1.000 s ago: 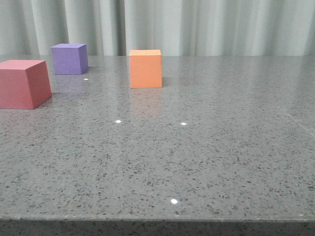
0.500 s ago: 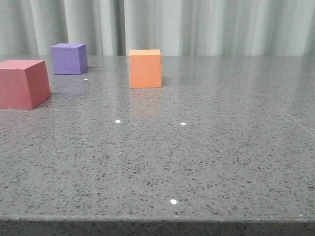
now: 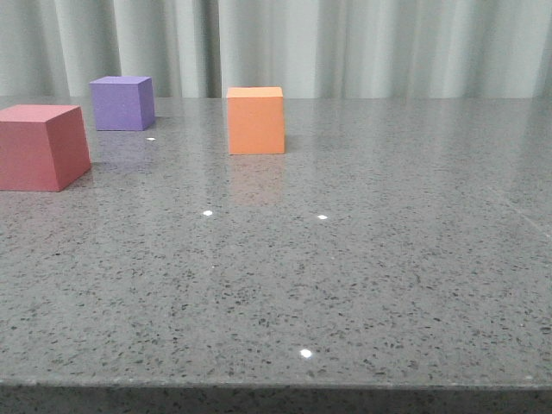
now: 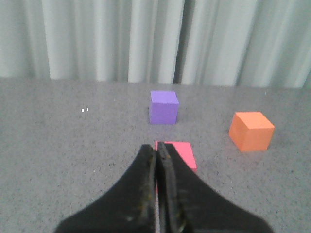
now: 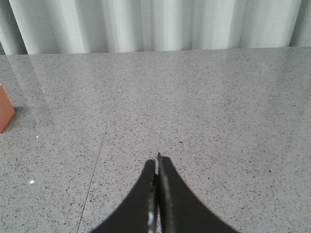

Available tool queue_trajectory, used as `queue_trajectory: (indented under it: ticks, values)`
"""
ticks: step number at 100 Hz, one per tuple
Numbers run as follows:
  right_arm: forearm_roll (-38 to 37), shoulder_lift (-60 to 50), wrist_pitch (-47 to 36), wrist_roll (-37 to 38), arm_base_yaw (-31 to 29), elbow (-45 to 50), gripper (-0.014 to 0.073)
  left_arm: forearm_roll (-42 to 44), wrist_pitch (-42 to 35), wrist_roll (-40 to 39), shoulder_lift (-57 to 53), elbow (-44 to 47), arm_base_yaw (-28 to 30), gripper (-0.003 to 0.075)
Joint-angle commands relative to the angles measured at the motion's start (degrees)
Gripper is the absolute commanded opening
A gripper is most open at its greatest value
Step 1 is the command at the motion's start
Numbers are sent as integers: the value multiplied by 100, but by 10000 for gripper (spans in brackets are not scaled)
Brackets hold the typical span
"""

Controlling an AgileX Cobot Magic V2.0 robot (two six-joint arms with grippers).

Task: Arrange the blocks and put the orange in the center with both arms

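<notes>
In the front view the red-pink cube (image 3: pixel 40 147) sits at the left, the purple cube (image 3: pixel 122 103) behind it, and the orange cube (image 3: pixel 255 120) to their right near the middle back. No gripper shows in that view. In the left wrist view my left gripper (image 4: pixel 156 148) is shut and empty, its tips in front of the red-pink cube (image 4: pixel 182 155), with the purple cube (image 4: pixel 164 107) beyond and the orange cube (image 4: pixel 251 131) off to one side. In the right wrist view my right gripper (image 5: pixel 157 161) is shut and empty above bare table; a corner of the orange cube (image 5: pixel 5 114) shows at the edge.
The grey speckled table (image 3: pixel 345 259) runs to a front edge low in the front view. A pale curtain (image 3: pixel 345 47) hangs behind the table's far edge. A thin seam line (image 5: pixel 97 160) crosses the tabletop in the right wrist view.
</notes>
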Motion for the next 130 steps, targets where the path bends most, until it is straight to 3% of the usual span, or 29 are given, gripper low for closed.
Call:
queue_trajectory:
  ticks: [1, 17, 55, 67, 84, 91, 114, 130]
  values:
    - [-123, 13, -463, -62, -25, -145, -110, 5, 371, -19, 626, -781, 11, -20]
    - [-123, 13, -463, -62, -25, -145, -110, 6, 997, -19, 1315, -1380, 11, -20]
    - [-123, 13, -463, -62, -25, -145, -110, 29, 1257, -19, 1948, -1416, 11, -2]
    - [-123, 13, -463, -62, -25, -145, -110, 29, 1324, -19, 2000, -1416, 11, 151]
    - [-123, 13, -463, -62, -25, -145, -110, 50, 1296, -19, 2000, -1416, 11, 549]
    - [-123, 13, -463, -62, -25, -145, -110, 25, 1256, -19, 2000, -1416, 11, 650]
    - [-123, 13, -463, -62, -25, -145, -110, -506, 794, -19, 2175, -1424, 0, 671]
    - [-123, 13, -463, -62, -25, -145, -110, -903, 720, -19, 2965, -1681, 0, 669]
